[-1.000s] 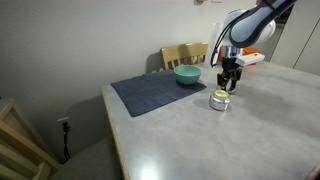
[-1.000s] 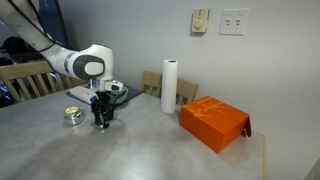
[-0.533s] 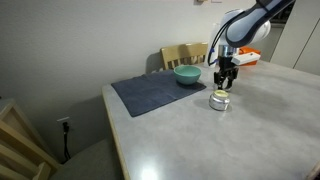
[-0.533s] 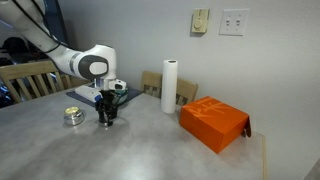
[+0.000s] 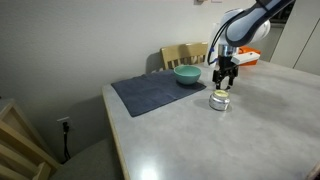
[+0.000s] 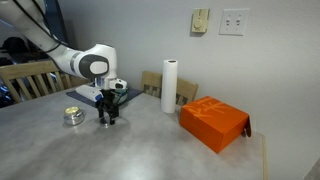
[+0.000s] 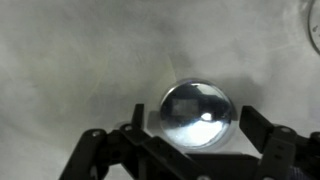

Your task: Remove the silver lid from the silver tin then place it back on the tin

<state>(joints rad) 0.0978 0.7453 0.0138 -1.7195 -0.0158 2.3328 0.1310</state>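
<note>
In the wrist view the silver lid [image 7: 197,113] lies on the grey table, round and shiny. My gripper [image 7: 195,122] straddles it, open, with a black finger [image 7: 138,117] on each side and a small gap to the lid's rim. In both exterior views the silver tin [image 5: 220,100] [image 6: 73,116] stands uncovered on the table, yellowish inside. My gripper [image 6: 107,119] is low at the tabletop a short way beside the tin. The fingers hide the lid in the first exterior view, but it shows between them in the second.
A teal bowl [image 5: 187,74] sits on a dark mat [image 5: 155,93] near a wooden chair [image 5: 186,53]. An orange box [image 6: 213,122] and an upright paper roll [image 6: 171,86] stand farther along the table. The table's edge [image 5: 112,120] runs close to the mat.
The gripper shifted slightly sideways away from the tin, then its jaws went from shut on the lid to open, letting the lid go on the table. The tin has not moved.
</note>
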